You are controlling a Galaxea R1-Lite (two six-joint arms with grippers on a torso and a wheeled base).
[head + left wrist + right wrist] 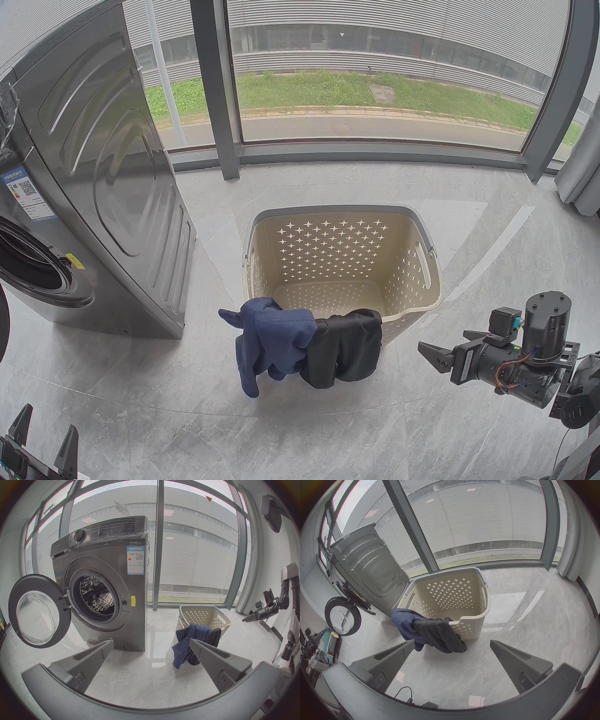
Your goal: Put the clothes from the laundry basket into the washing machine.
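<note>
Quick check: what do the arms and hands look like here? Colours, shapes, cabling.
Right hand: dark grey, two wedge-shaped fingers with ribbed tips, black cylindrical wrist housing, loose orange wires, small black module with a blue dot. Left hand: same dark wedge fingers.

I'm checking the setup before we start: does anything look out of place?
Yes: the blue garment and black garment hang over the near rim of the laundry basket, draped outside rather than lying inside it.
</note>
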